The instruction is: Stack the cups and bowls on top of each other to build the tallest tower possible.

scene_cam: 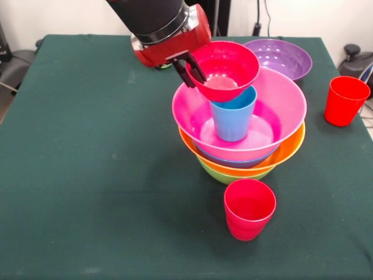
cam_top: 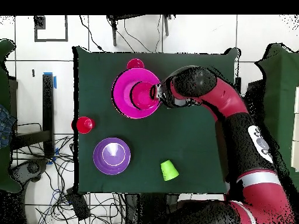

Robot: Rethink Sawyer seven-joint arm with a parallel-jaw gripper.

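The tower is a pile of nested bowls: lime green [scene_cam: 224, 177] at the bottom, then orange [scene_cam: 287, 153], blue [scene_cam: 232, 163] and pink [scene_cam: 282, 114] on top. A sky blue cup [scene_cam: 233, 121] stands upright inside the pink bowl. My gripper [scene_cam: 190, 71] is shut on the left rim of the small red bowl [scene_cam: 226, 65] and holds it, slightly tilted, right at the blue cup's mouth. In the overhead view the gripper [cam_top: 156, 93] is at the right side of the red bowl [cam_top: 142, 93], which is over the pink bowl [cam_top: 122, 96].
The purple bowl [scene_cam: 280, 57] [cam_top: 112, 156] sits behind the tower. One red cup [scene_cam: 345, 100] [cam_top: 83, 124] stands to the right, another [scene_cam: 249, 209] [cam_top: 135, 63] just in front of the tower. A lime green cup [cam_top: 169, 170] lies near the robot's side of the table.
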